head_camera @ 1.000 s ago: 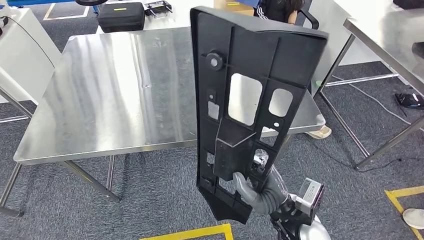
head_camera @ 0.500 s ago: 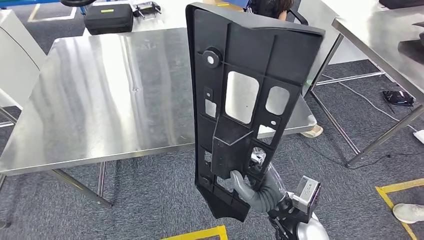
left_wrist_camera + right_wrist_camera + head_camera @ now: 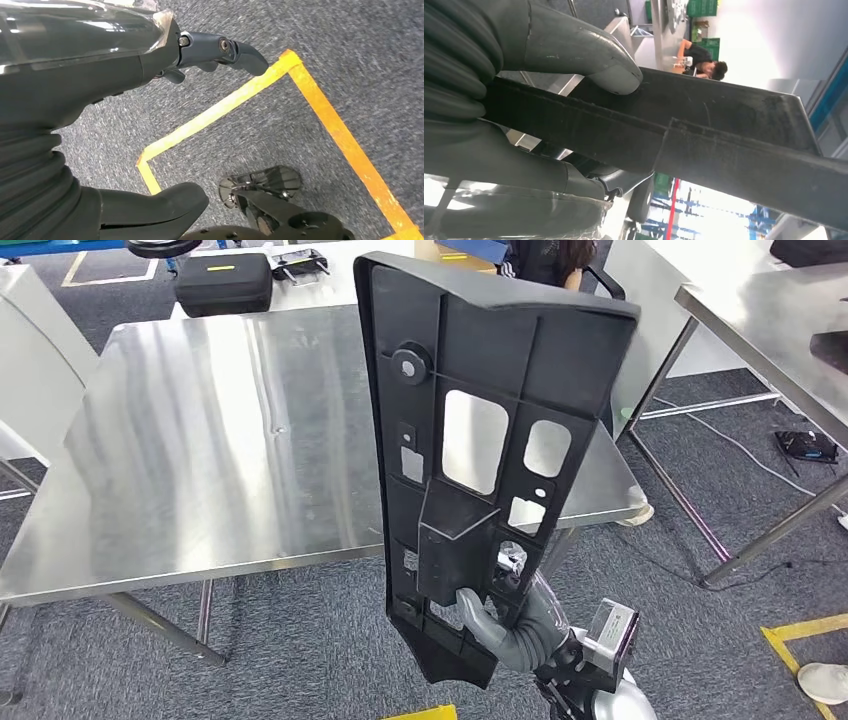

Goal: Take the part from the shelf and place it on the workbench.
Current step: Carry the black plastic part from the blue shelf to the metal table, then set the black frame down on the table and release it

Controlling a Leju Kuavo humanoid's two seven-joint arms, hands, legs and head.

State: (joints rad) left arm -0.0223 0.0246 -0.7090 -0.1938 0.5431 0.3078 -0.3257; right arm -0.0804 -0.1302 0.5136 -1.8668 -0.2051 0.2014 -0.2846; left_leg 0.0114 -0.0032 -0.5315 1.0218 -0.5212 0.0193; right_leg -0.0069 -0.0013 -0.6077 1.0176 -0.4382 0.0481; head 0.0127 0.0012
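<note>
Right hand (image 3: 510, 625) fingers pinching black part (image 3: 480, 440) upright, over workbench (image 3: 200, 440) edge, left hand (image 3: 100, 75) fingers spread

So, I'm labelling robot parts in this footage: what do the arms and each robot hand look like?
The right robot hand has a grey ribbed cover, a thick grey thumb, darker fingers and a silver forearm. The left robot hand looks alike, with a glossy transparent cover.
</note>
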